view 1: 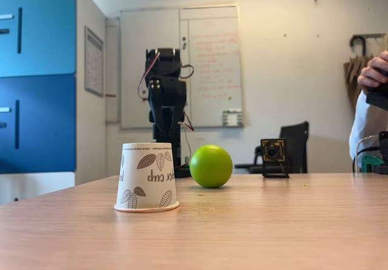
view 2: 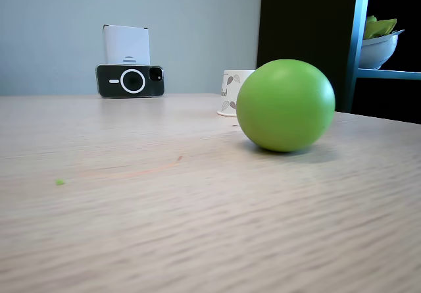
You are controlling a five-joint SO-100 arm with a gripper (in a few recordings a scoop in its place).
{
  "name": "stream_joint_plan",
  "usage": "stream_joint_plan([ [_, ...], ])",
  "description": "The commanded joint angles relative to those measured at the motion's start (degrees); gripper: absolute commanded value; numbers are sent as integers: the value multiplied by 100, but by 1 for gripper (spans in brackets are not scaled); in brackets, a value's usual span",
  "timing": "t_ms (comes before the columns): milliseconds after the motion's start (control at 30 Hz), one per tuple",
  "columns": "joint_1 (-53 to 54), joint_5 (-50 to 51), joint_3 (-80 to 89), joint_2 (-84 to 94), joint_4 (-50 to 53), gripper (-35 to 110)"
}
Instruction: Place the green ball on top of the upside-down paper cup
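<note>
Green ball (view 1: 211,166): one; a smooth, matte lime-green sphere, evenly coloured, with a soft shadow beneath it. No mark on its surface can be made out.
Ball position: rests on the wooden table (view 1: 273,227), just beside the cup and apart from it, on the cup's right in the fixed view that faces the arm. In the other fixed view the ball (view 2: 285,105) sits close to the camera and hides the right part of the cup behind it.
Paper cup (view 1: 147,176): one; white, tapered, standing upside down with its rolled rim on the table. Brown leaf prints and brown lettering reading "cup", inverted, show on its wall. In the low fixed view only its left part (view 2: 231,93) shows.
Cup top: bare; nothing rests on it.
Robot arm (view 1: 165,94): one; black, folded upright behind the cup and ball, with red and white wires along it.
Gripper: whether its fingers are spread or closed cannot be told; the arm faces the camera and the fingertips cannot be picked out.
Small camera module (view 1: 274,157): one; on a black stand at the table's far edge.
Phone (view 2: 130,81): one; dark, lying on its side against a white box (view 2: 126,44).
Person: one; a hand (view 1: 374,71) at the right edge.
Whiteboard (view 1: 180,64): one, on the far wall.
</note>
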Motion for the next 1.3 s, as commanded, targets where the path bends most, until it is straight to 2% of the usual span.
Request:
stream_joint_plan([
  [0, -281, -264, -1160, -738, 325, 6],
  [200, -1125, -431, -2540, -1898, 729, 10],
  [267, -1494, -431, -2725, -2206, 712, 17],
  [400, -2153, -396, -2821, -2804, 457, 32],
  [600, -2795, -378, -2900, -3744, -167, 42],
  [967, -3173, -281, -2979, -5396, -1266, 46],
  [1267, -3111, -88, -2522, -5871, -2083, 51],
])
